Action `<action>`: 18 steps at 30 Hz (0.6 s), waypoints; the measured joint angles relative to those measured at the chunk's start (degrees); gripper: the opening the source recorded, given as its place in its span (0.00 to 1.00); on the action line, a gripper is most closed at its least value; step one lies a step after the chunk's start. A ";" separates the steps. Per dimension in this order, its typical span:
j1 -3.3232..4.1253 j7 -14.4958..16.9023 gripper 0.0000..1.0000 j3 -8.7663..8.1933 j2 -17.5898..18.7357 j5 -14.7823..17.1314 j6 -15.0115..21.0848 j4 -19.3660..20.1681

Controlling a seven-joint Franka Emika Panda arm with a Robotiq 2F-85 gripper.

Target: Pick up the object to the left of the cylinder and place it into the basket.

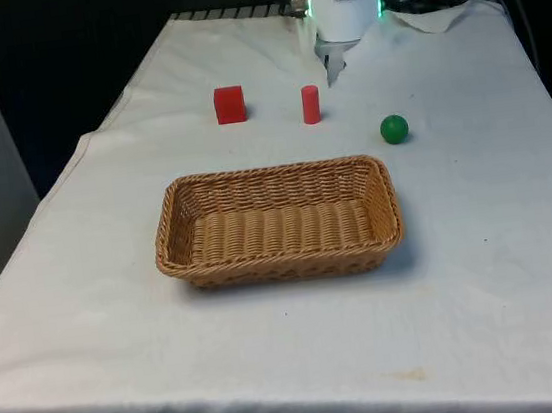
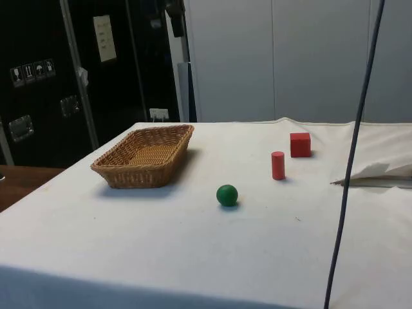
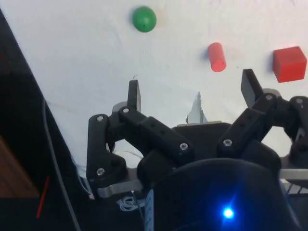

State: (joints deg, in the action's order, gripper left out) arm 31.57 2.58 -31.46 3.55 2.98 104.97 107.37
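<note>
Currently the gripper is hovering above the white cloth, fingers spread wide, gripping nothing. Red cube is sitting on the front view's left of the red cylinder, well apart from the wicker basket. Green ball is lying near the cylinder. No readable labels on any of these.

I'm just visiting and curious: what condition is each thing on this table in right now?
Basket: upright, nothing inside.
Red cube: resting on the cloth, untouched.
Red cylinder: standing upright, apart from the cube.
Green ball: lying alone on the cloth.
Gripper: fingers open, holding nothing.
</note>
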 measured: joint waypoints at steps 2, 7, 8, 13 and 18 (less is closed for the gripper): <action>0.06 -0.29 1.00 0.29 -0.11 -0.17 0.40 0.46; 0.06 -1.60 1.00 1.49 -1.15 -1.15 3.21 3.50; 0.06 -1.95 1.00 1.83 -1.38 -1.32 3.72 4.13; 0.06 -3.55 1.00 3.21 -2.75 -2.35 6.82 7.68; 0.06 -4.70 1.00 4.13 -3.95 -3.21 9.11 10.54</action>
State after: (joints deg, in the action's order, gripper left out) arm 31.63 -2.12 -27.33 -0.40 -0.23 114.08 117.91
